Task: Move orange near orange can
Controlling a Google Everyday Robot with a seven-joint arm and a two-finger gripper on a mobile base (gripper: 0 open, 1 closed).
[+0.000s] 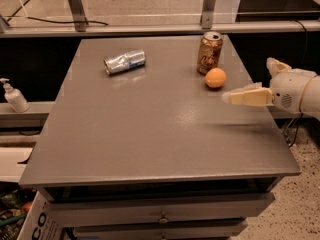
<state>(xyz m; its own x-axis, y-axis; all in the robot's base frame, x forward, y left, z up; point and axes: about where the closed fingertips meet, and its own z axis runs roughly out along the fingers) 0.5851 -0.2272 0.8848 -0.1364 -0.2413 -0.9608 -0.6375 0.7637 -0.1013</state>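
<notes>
The gripper [248,80] hangs over the table's [150,134] right edge, and its jaws are spread wide with nothing between them. One finger [246,97] reaches out level over the tabletop; the other [276,65] sits back near the wrist. Neither touches anything.

The orange [215,77] rests on the table just beyond the tip of the forward finger, a little toward the far side, with a clear gap between the two. It is round, so it has no long axis to line up with. Past it from the jaws stands the can [210,53], upright. The fruit sits just beside the can's base, though I cannot tell whether they touch.

Judging by this layout, the orange is already next to the can. The only arm has little left to do except keep clear without knocking the fruit.
</notes>
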